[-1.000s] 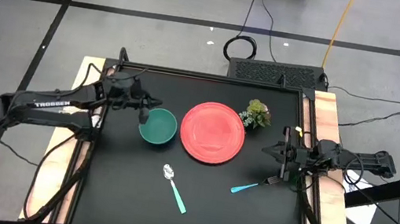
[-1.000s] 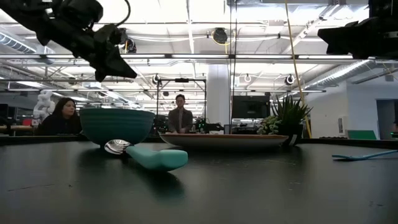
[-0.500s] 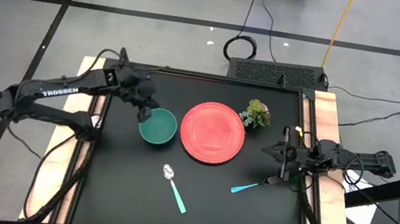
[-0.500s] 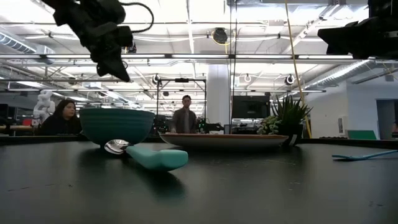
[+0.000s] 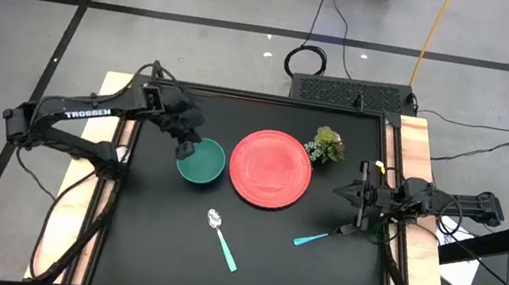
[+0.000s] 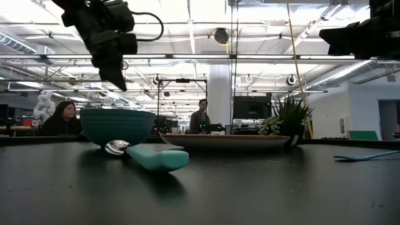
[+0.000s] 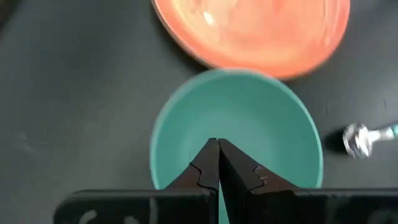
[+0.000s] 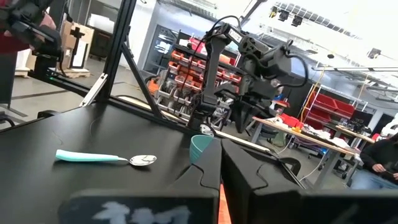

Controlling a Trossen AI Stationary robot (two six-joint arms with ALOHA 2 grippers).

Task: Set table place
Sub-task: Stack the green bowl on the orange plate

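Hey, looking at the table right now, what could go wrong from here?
1. The left end effector hangs shut over the teal bowl; coming down like that, it may just shove the bowl.
2. The bowl sits close beside the red plate, so a shove could knock them together.
3. The spoon lies just in front of the bowl and could get swept aside.

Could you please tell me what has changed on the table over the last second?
The left tool, shut and empty, swung from beside the teal bowl to above its rim, pointing down into it. The bowl, red plate, spoon, fork, plant and the parked right tool stayed put.
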